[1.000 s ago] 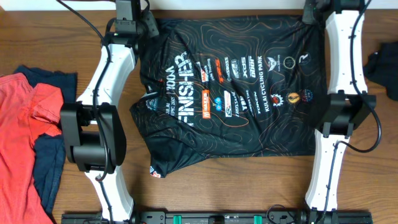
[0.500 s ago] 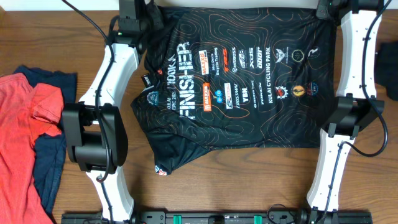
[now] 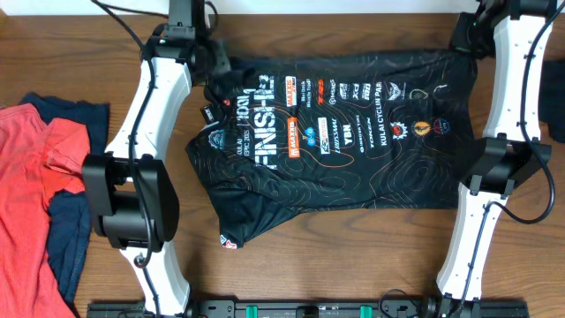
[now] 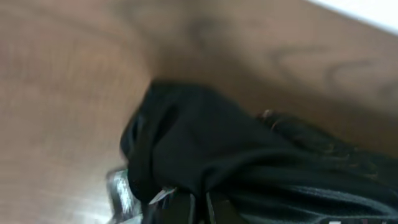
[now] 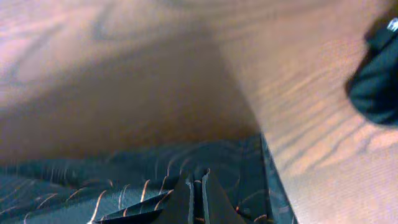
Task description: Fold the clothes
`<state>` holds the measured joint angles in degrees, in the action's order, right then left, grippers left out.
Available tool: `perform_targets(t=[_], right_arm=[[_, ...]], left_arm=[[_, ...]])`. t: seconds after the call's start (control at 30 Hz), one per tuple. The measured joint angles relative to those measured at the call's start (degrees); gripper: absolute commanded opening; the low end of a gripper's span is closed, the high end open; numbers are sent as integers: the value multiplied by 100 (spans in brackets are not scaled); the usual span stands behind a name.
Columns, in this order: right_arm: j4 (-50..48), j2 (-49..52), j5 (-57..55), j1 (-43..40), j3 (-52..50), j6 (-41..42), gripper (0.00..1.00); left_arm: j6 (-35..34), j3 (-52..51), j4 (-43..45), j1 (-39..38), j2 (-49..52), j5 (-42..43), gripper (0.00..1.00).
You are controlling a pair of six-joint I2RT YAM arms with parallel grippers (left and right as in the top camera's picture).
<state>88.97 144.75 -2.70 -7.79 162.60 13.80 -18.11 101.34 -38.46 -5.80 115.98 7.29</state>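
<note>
Robotics laboratory workstation. Two white jointed arms, the left arm (image 3: 159,106) and the right arm (image 3: 510,88), stand on a black mounting rail (image 3: 309,310) that runs along the near edge of a wood-grain counter (image 3: 353,256). A black cable (image 3: 117,19) trails off past the far edge, where a white wall (image 3: 335,4) begins. Garments lie on the counter: a black jersey (image 3: 353,168) between the arms and a red and navy pile (image 3: 44,177) at the left.

On the brown wooden table (image 3: 309,265), the thin black wavy-lined jersey (image 3: 353,168) lies between my left gripper (image 4: 198,208) and my right gripper (image 5: 198,186). Well to its left, the red fabric top (image 3: 26,203) overlaps the navy fabric top (image 3: 71,238).
</note>
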Motion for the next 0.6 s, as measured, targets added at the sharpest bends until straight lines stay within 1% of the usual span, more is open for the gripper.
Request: perform_targets(t=[0.2,0.3,0.43,0.47,0.6], right_arm=[[772,0,107,-11,4,44,1],[817,0,138,-37,4,72,1],[824,0,293,-166,4,90,1],[824,0,350,-212,4,85,1],[824,0,846,-505,-17,-92,1]], left_arm=[[0,0,-704,35,-109,81,6],[-2,0,-955,44,-247,151,6],[-4,4,-1600,46,-446,313,5],[-7,7,-1803,44,-472,365,6],[-4,7,-2358,44,-479,544,6]])
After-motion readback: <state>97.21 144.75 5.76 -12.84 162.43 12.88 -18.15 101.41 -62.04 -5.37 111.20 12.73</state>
